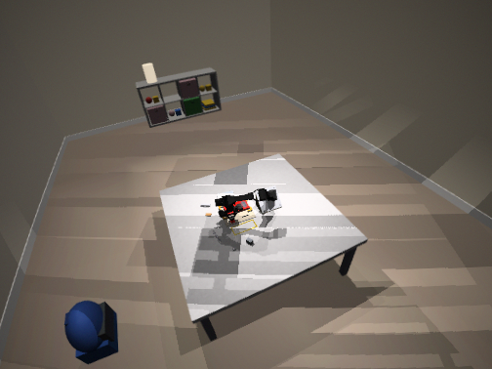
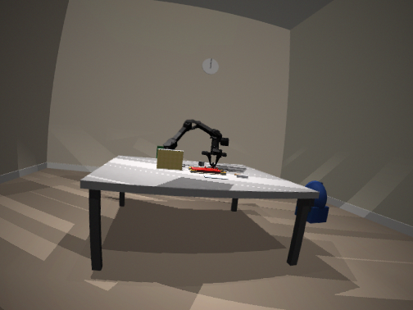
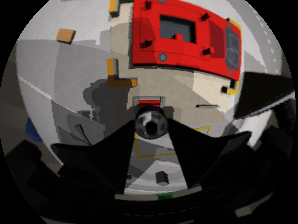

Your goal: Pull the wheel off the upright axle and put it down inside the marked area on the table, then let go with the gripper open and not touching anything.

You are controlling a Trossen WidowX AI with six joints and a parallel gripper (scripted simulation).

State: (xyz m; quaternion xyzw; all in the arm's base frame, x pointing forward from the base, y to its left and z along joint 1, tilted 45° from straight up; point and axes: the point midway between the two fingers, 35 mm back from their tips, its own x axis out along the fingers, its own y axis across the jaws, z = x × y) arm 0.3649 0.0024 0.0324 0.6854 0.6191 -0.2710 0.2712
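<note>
Between the jaws, unlabelled wheel (image 3: 150, 123)

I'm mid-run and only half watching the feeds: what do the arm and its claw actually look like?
The arm is slim and all black, built of jointed segments, with no cables or markings visible at this size. The claw has two dark, wedge-shaped fingers tapering toward their tips; the wrist view shows no pads, stripes or labels on them.

1. The arm (image 2: 192, 125) rises from its base near the back of the table (image 2: 135, 180), elbow bent high, forearm sloping down.
2. Wrist points straight down at the table.
3. The gripper (image 3: 152, 124) is low over the table, jaws clamped on the wheel (image 3: 152, 123).
</note>
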